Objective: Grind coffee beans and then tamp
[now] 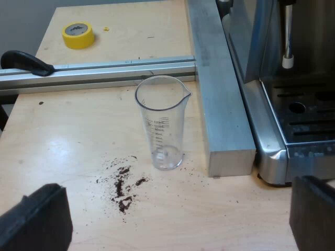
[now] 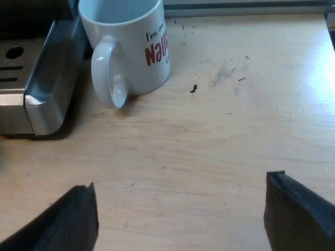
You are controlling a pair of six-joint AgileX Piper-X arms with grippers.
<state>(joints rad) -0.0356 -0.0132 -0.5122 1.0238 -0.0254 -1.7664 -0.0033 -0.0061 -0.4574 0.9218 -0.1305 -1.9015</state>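
Your left claw [image 1: 178, 209] hangs released above the tabletop [image 1: 63, 141], its two black fingers spread wide with nothing between them. Beyond the fingers you can see the measuring glass [image 1: 161, 123], clear and upright on the tabletop, its pouring spout turned toward a thick aluminium bar [image 1: 222, 104] that lies just beside it. On the far side of that bar sits the espresso machine [image 1: 272, 104], with its slotted drip tray [image 1: 309, 115] and the steam wand [image 1: 287, 36] hanging above the tray. A scatter of dark coffee grounds [image 1: 121, 188] lies on the wood between the glass and the claw, near the glass but not touching it. Farther off, past a metal rail [image 1: 104, 70] with a black handle [image 1: 26, 63] resting on it, you have a roll of yellow tape [image 1: 78, 35]. Your right claw [image 2: 180, 209] is likewise released and grasps nothing, poised over bare wood. Ahead of it the white mug [image 2: 131, 47] with red lettering stands upright just beside the machine's steel base, its handle turned toward the claw, and a small dark fleck [image 2: 193, 89] lies near the mug.
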